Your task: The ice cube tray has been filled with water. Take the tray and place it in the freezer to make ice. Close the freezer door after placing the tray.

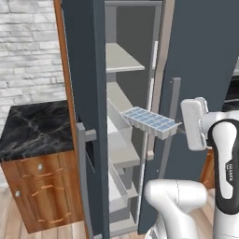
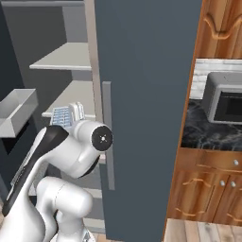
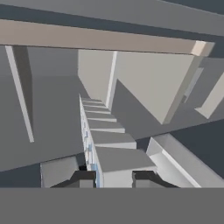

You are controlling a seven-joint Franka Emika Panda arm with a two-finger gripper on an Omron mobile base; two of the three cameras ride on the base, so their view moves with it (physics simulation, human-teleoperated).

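Observation:
The ice cube tray (image 1: pixel 151 121) is a white strip with two rows of pale-blue water (image 1: pixel 148 116) cells. It hangs level in the open front of the freezer (image 1: pixel 123 60), pointing in over the grey drawers. My gripper (image 1: pixel 179 127) is shut on its right end, just in front of the plain door's handle. In the hand view the tray (image 3: pixel 109 140) runs away from my gripper (image 3: pixel 113 177) edge-on, its white cell undersides facing right. Part of the tray (image 2: pixel 61 115) peeks out behind my arm. The freezer door (image 1: pixel 86 93) stands wide open at the left, its grey handle (image 1: pixel 81 177) towards me.
Light grey shelves (image 2: pixel 66 59) and drawers (image 1: pixel 119 135) fill the freezer. A grey bin (image 2: pixel 16 111) hangs on the open door. The plain slate-blue door (image 1: pixel 200 60) is shut at the right. A black marble counter (image 1: pixel 32 126) lies to the left, a microwave (image 2: pixel 224 101) to the right.

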